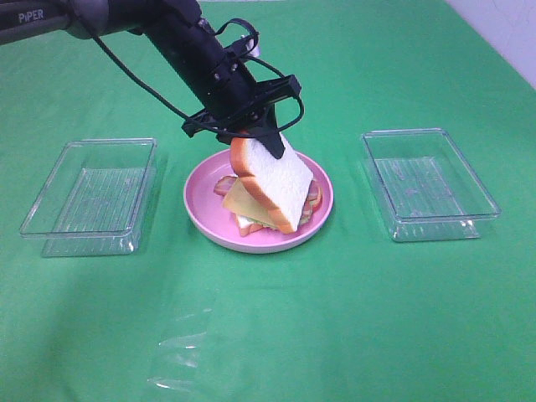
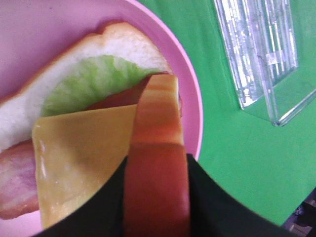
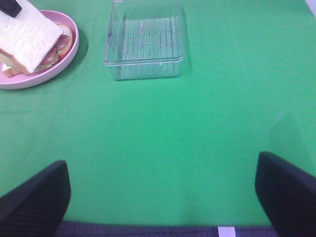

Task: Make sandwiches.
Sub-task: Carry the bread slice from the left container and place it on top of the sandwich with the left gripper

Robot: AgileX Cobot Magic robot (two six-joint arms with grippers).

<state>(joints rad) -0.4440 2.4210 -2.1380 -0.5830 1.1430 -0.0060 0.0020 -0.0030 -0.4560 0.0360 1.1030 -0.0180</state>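
left pincer [image 1: 270,144] | grips top bread slice [image 1: 272,180] (tilted) | over plate [image 1: 201,213]

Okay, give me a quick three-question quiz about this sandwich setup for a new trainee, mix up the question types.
1. True or false: the top bread slice lies flat on the stack.
2. Which tool holds that slice: (a) left tool (b) right tool?
3. Fill in: the yellow cheese square sits on a plate coloured ____.

Key: 1 false, it is tilted, one edge raised in the grip. 2 a. 3 pink.
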